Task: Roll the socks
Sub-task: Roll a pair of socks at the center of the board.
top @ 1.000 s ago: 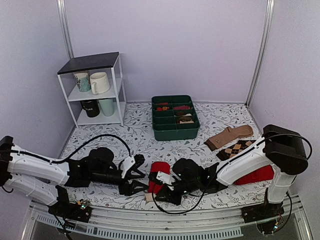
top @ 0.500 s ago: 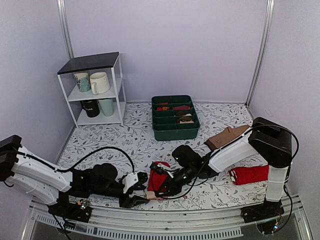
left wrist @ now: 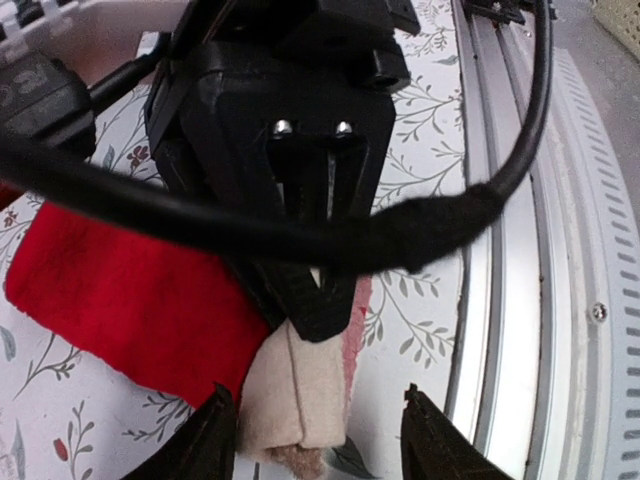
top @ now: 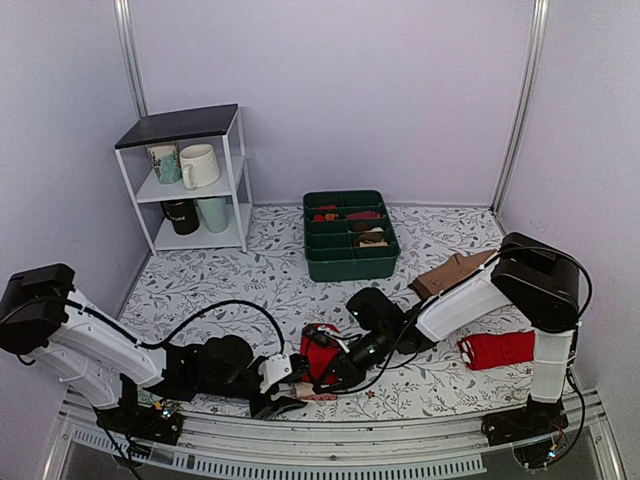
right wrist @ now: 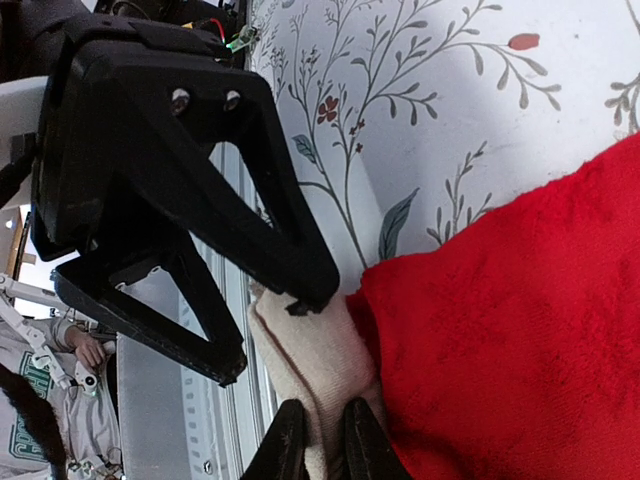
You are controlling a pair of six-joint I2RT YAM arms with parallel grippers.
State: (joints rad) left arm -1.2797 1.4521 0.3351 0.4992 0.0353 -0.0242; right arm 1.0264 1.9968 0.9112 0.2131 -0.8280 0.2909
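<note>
Socks [top: 320,345] mostly hidden under right gripper [top: 322,372]; bin [top: 350,268] contents too small to identify; beige end cropped in wrist views.

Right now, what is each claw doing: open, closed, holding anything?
The left claw is open, astride the socks.
The right claw is closed on the socks' beige end.

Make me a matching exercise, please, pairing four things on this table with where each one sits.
Things:
1. green tray
2. shelf with mugs
3. brown sock
4. red socks with a beige end

Places:
A. near edge of the table, between the two arms' jaws
B. back left corner
C. middle of the table, towards the back
D. right side of the table

Pairs: 1-C, 2-B, 3-D, 4-A
</note>
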